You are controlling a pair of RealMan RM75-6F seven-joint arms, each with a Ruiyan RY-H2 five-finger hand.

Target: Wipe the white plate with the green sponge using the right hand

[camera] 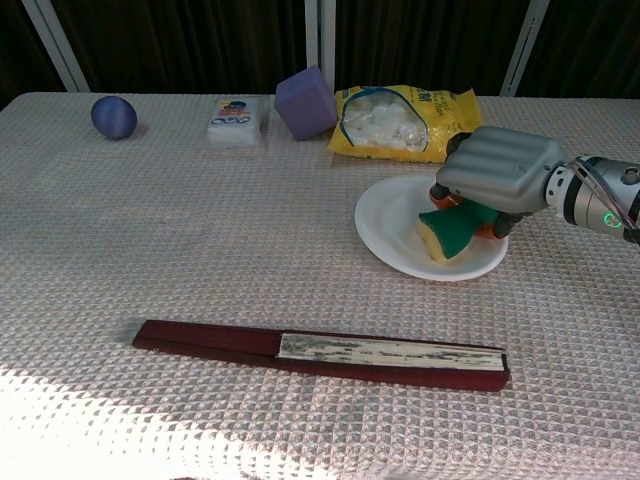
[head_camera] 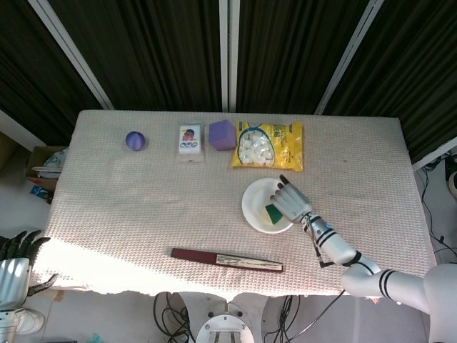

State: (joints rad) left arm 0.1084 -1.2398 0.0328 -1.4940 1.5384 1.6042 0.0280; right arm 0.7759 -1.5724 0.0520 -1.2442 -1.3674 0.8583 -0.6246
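Surface [head_camera: 143, 214]: one, covered by a pale waffle-weave cloth, carrying seven loose items in all. One long dark-red folded fan [camera: 320, 350] with a pale middle section, lying flat near the front edge, well apart from the rest. One yellow snack bag [camera: 400, 118] with white pieces inside, at the back, just behind the plate. One white plate [camera: 385, 225], right of centre, between the bag and the fan. One right hand [camera: 497, 172], palm down over the right half of the plate; its fingers [head_camera: 280, 193] are curled around one green sponge [camera: 452, 230], which it grips from above. The sponge has a yellow lower layer and sits tilted, its yellow corner touching the plate's inner face near the middle. One purple cube [camera: 305, 102] at the back, just left of the bag. One small white packet [camera: 238, 120] with a printed label, just left of the cube. One blue-purple ball [camera: 114, 116] at the back left, apart from the packet. One left hand [head_camera: 16, 261], seen only in the head view at the lower left, off the surface and beside its front left corner; dark fingertips show spread apart with nothing between them.
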